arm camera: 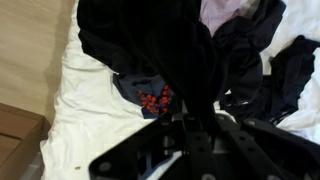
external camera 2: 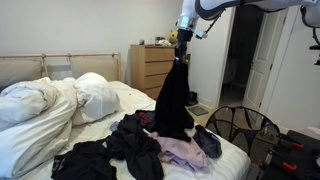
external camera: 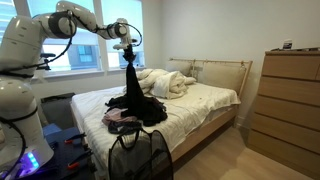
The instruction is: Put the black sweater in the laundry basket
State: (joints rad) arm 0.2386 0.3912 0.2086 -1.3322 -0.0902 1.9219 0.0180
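My gripper [external camera: 129, 46] is raised high above the bed and shut on the black sweater [external camera: 134, 92], which hangs down from it in a long drape to the clothes pile. It shows in both exterior views, with the gripper [external camera 2: 180, 40] on the sweater [external camera 2: 174, 100]. In the wrist view the sweater [arm camera: 160, 50] fills the middle and runs up between the jaws [arm camera: 190, 120]. The black mesh laundry basket [external camera: 138, 155] stands at the foot of the bed, below and in front of the sweater; its rim also shows in an exterior view [external camera 2: 240, 125].
More clothes lie on the bed: dark garments [external camera 2: 110, 155], a pink one [external camera 2: 180, 152] and a dark cloth with red dots [arm camera: 150, 97]. A white duvet [external camera 2: 50, 105] is bunched near the headboard. A wooden dresser [external camera: 290, 100] stands beside the bed.
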